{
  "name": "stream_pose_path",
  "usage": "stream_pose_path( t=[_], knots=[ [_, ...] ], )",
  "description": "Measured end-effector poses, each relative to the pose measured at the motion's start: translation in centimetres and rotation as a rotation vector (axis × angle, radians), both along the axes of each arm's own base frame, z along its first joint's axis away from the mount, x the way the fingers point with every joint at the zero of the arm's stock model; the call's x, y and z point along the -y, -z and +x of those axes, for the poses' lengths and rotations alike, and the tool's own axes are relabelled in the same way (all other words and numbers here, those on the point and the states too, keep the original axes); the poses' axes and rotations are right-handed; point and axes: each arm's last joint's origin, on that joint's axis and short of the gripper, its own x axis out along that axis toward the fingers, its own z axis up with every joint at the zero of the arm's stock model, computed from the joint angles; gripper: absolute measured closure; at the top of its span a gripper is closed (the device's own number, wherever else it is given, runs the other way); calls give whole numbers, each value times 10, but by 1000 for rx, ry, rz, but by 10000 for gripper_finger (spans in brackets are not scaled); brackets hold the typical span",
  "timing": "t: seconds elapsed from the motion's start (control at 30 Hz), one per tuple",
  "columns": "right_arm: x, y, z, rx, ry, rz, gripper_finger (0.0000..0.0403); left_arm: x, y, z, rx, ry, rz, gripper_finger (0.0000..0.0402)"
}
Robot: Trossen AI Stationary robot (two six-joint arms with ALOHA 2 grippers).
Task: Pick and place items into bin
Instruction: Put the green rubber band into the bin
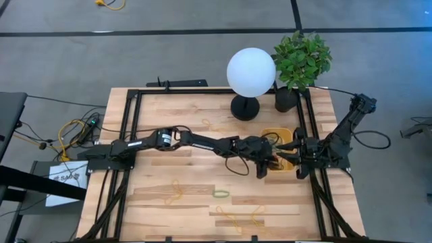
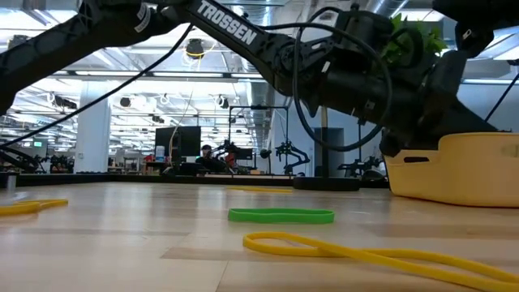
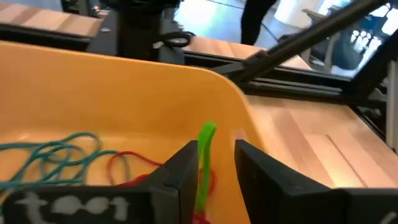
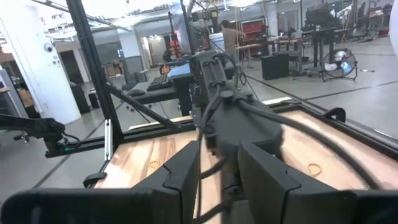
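Releasing green band (image 3: 204,163) | left jaws (image 3: 214,169) inside bin (image 3: 124,87) corner

Bin (image 3: 124,81): yellow-orange tray, lying under the left claw (image 3: 214,168).
Green band (image 3: 204,163): upright between the claw's opening fingers, over the bin.
Blue band (image 3: 53,155), red band (image 3: 127,167): lying inside the bin, beside the claw.

Bright even overhead light, blurred wrist views

High view: straight down, whole table (image 1: 202,202), far.
Low view: tabletop level, facing the room.
Left wrist view: close, just above bin (image 3: 124,93).
Right wrist view: close behind left arm (image 4: 239,121).
Shared: bin.
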Motion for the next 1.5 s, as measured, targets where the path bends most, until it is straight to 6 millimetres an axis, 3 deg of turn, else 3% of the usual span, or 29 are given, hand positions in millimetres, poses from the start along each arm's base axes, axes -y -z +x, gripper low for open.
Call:
stream_pose_path(
  t=[0.2, 0.43, 0.53, 0.73, 0.9, 1.0, 1.13, 1.23, 1.33, 1.5],
  knots=[
    [0, 0, 0, 0, 0, 1, 296, -19, -18, -3, -25, -44, -32, 306],
    [0, 1, 0, -1, -2, 87, 296, -31, -65, -24, -144, -13, 33, 306],
    [0, 1, 0, -1, -1, 90, 296, -28, -100, -42, -200, 37, 94, 306],
    [-4, 4, 4, -22, -1, 125, 296, -24, -187, -103, -303, 23, 188, 306],
    [-10, 12, 12, -67, 20, 115, 296, -13, -241, -168, -439, -115, 312, 306],
    [-14, 15, 23, -61, 59, 152, 296, 0, -264, -206, -497, -200, 356, 306],
    [-16, 19, 41, -44, 111, 176, 296, 26, -280, -248, -488, -270, 376, 306],
    [-17, 26, 55, -66, 88, 168, 296, 47, -281, -276, -459, -302, 384, 306],
    [-17, 32, 71, -56, 34, 189, 296, 68, -264, -301, -463, -355, 417, 306],
    [-13, 47, 96, -41, 42, 203, 296, 93, -216, -339, -411, -493, 423, 306]
  ],
)
